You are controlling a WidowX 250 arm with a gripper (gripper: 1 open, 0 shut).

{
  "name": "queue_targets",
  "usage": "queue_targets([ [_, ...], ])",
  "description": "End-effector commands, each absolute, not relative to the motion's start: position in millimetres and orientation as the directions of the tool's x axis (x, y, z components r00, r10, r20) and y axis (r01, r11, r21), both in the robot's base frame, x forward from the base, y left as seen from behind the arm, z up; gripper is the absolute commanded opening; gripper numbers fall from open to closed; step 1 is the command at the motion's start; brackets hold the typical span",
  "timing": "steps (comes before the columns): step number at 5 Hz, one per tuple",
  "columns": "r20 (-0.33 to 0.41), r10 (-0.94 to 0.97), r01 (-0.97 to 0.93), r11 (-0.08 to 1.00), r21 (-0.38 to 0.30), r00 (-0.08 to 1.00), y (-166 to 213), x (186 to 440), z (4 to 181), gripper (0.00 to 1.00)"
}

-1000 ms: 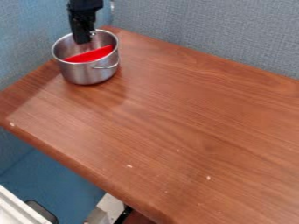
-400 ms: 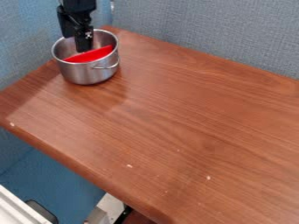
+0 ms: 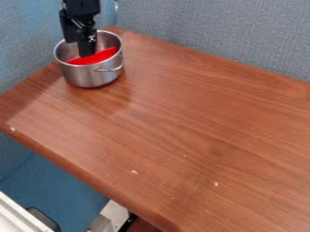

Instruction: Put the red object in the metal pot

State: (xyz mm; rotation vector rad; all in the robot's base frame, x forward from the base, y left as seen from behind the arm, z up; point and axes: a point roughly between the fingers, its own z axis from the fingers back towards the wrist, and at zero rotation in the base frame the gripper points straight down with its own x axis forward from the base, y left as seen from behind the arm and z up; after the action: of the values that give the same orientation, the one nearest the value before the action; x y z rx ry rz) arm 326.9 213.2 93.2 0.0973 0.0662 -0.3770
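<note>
The metal pot [image 3: 87,71] stands at the table's far left corner, shiny steel with a small side handle facing right. Inside it lies the red object [image 3: 92,57], flat across the bottom and partly covered by the arm. My black gripper [image 3: 82,39] hangs straight down over the pot's far side, its fingers open just above the red object and apart from it. Nothing is between the fingers.
The brown wooden table [image 3: 182,127] stretches right and toward the camera, its front-left edge [image 3: 61,168] dropping to a blue floor. A blue-grey wall [image 3: 230,32] stands close behind the pot and the arm.
The gripper is still open above the red object, at about the same height and place as before. The red object stays in the pot.
</note>
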Motion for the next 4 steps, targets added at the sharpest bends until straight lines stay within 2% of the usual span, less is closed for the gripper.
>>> queue_targets([
  [1,0.002,-0.386,0.379,0.907,0.184,0.923,222.6,329.0,131.2,1.0],
  [2,0.003,-0.411,0.403,0.896,0.187,0.912,228.2,326.4,120.8,1.0],
  [4,0.015,-0.427,0.416,0.887,0.202,0.904,220.0,332.1,122.4,1.0],
])
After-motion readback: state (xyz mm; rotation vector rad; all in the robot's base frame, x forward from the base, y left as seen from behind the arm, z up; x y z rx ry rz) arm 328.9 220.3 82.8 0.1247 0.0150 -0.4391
